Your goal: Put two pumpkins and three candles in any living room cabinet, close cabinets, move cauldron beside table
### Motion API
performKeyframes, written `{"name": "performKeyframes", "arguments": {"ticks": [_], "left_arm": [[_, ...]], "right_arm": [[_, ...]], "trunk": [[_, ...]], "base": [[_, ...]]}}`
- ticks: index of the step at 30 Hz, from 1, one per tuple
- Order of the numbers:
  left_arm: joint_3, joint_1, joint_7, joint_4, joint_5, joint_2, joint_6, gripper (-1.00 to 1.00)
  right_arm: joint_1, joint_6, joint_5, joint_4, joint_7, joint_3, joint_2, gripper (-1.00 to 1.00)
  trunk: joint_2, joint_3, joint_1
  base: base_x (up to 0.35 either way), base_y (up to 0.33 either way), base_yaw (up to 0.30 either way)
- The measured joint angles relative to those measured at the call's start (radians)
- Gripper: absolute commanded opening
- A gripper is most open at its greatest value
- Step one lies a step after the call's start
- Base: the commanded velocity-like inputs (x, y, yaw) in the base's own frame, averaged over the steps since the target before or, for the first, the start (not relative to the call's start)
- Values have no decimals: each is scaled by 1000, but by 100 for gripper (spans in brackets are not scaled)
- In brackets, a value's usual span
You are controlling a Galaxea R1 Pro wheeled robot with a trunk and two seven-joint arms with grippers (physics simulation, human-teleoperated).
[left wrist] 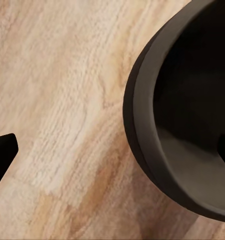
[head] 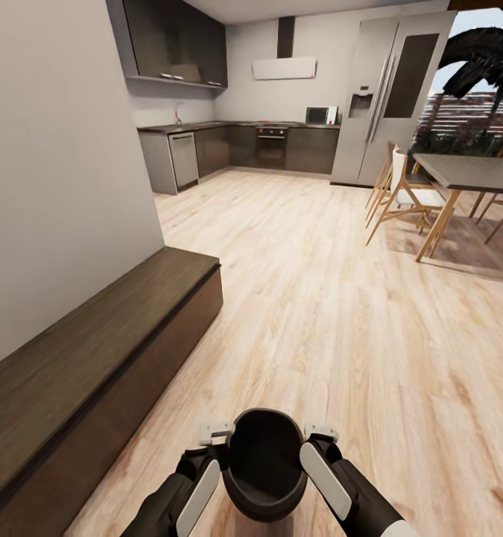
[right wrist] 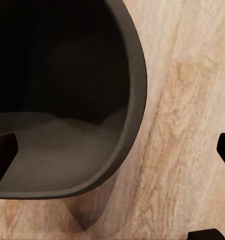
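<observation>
The black cauldron point(head: 264, 462) sits low at the bottom centre of the head view, over the wooden floor, with its wide mouth facing up. My left gripper point(head: 215, 456) is at its left side and my right gripper point(head: 316, 452) at its right side. Both stand open, each straddling the greyish rim point(left wrist: 142, 145) with one dark fingertip point(right wrist: 2, 150) inside the pot and the other outside. Whether the pot rests on the floor or hangs just above it I cannot tell. The long dark brown cabinet point(head: 95, 358) runs along the left wall, its front shut. Pumpkins and candles are out of view.
A dining table point(head: 475, 170) with wooden chairs point(head: 404, 195) stands at the right, some way ahead. The grey kitchen point(head: 236, 145) and a tall fridge point(head: 389, 97) are at the back. Pale wood floor point(head: 318, 313) stretches between the cabinet and the table.
</observation>
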State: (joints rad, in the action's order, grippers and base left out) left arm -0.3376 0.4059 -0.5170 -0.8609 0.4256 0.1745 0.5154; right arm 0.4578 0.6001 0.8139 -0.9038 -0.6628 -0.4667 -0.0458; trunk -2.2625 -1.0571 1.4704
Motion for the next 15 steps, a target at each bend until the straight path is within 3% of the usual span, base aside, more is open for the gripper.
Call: {"name": "performKeyframes", "arguments": {"ticks": [15], "left_arm": [[-3, 0, 0, 0, 1, 0, -6, 100]], "right_arm": [[0, 0, 0, 0, 0, 0, -1, 100]], "trunk": [[-105, -47, 58]], "base": [[0, 0, 0]]}}
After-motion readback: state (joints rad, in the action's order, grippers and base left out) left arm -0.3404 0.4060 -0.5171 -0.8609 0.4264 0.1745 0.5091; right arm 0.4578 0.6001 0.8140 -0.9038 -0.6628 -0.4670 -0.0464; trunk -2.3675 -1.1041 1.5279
